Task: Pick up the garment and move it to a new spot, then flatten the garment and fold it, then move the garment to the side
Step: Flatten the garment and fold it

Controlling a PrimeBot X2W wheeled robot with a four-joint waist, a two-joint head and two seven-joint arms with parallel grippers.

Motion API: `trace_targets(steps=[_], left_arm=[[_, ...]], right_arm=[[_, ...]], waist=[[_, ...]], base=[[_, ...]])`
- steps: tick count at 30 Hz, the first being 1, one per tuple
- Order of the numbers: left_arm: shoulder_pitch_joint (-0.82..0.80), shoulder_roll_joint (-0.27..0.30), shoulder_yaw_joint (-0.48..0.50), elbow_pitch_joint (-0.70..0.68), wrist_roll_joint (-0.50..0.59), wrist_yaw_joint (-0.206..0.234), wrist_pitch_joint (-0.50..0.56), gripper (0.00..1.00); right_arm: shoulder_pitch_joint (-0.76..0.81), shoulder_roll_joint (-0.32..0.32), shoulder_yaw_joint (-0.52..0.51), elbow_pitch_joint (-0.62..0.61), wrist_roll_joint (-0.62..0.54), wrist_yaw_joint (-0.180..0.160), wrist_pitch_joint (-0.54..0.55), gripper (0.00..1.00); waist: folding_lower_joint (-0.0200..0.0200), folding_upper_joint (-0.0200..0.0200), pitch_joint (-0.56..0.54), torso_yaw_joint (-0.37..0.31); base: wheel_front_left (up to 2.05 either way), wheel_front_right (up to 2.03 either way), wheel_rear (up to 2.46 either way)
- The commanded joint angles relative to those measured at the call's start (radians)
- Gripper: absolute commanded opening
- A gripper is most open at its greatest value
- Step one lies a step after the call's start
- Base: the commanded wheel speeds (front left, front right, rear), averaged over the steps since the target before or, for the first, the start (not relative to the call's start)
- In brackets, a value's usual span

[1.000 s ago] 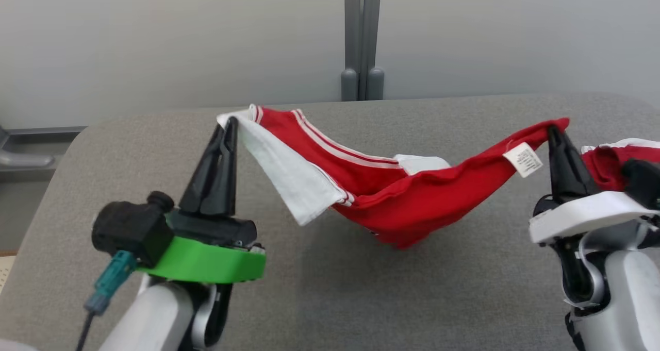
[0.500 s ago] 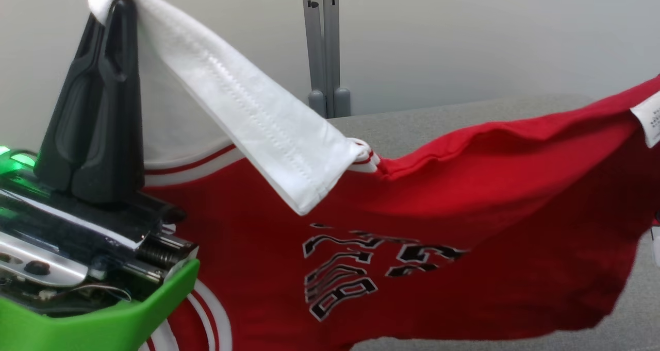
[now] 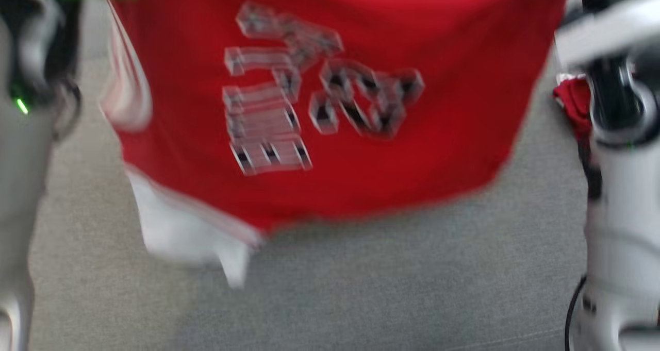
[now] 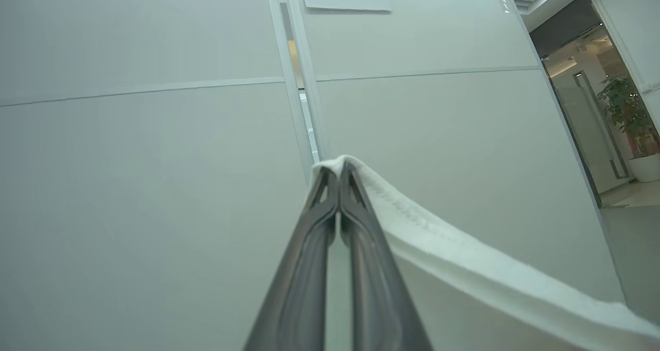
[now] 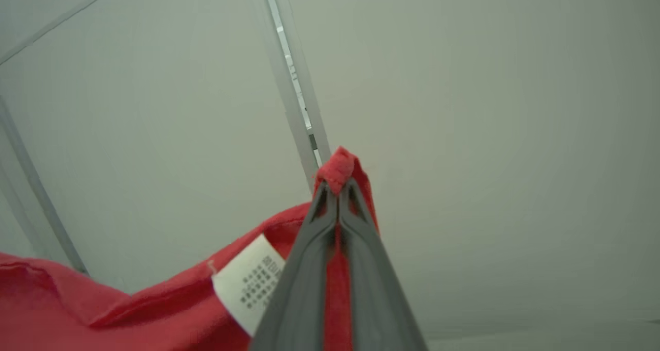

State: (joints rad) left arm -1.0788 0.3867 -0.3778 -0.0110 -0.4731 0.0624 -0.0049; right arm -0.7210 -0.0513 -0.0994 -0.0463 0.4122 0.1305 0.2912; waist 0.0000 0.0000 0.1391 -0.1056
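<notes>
Dangling garment (image 3: pixel 330 181) spans left claw (image 4: pixel 337 171), right claw (image 5: pixel 337 188)

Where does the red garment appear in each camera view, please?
Head view: the garment hangs across the upper middle, above the grey table.
Left wrist view: its white edge runs from the shut left end effector to the lower right.
Right wrist view: its red cloth rises from the lower left to the shut right end effector.
Shared landmark: the vertical wall joint behind both wrist views' fingertips.
</notes>
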Motion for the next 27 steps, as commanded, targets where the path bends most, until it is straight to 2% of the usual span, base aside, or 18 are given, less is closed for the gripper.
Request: trace_targets(steps=[1,7,11,15,22,27], left_arm=[[-0.087,-0.024,0.005,0.107,0.029,-0.004,-0.044,0.00],[-0.306,-0.110,-0.013,0.478,0.098,-0.019,-0.229,0.00],[-0.286,-0.162,-0.016,0.610,0.087,-0.047,-0.256,0.00],[-0.191,-0.205,0.031,0.627,0.062,-0.065,-0.260,0.00],[0.076,-0.274,0.122,0.551,0.043,-0.111,-0.260,0.00],[0.242,-0.315,0.155,0.515,0.029,-0.137,-0.260,0.00]], right_arm=[[-0.120,-0.002,-0.003,0.109,-0.047,0.000,-0.060,0.00],[-0.436,-0.002,-0.042,0.588,-0.178,0.000,-0.282,0.00],[-0.482,0.001,-0.031,0.800,-0.274,0.000,-0.382,0.00],[-0.444,-0.001,-0.027,0.967,-0.332,0.000,-0.476,0.00],[-0.362,-0.001,-0.075,1.132,-0.349,0.000,-0.553,0.00],[-0.281,-0.001,-0.091,1.086,-0.291,0.000,-0.557,0.00]], waist=[[0.0000,0.0000,0.141,-0.021],[0.0000,0.0000,0.125,0.017],[0.0000,0.0000,0.142,0.051],[0.0000,0.0000,0.199,0.082],[0.0000,0.0000,0.274,0.111],[0.0000,0.0000,0.262,0.109]], base=[[0.00,0.00,0.00],[0.00,0.00,0.00],[0.00,0.00,0.00],[0.00,0.00,0.00],[0.00,0.00,0.00],[0.00,0.00,0.00]])
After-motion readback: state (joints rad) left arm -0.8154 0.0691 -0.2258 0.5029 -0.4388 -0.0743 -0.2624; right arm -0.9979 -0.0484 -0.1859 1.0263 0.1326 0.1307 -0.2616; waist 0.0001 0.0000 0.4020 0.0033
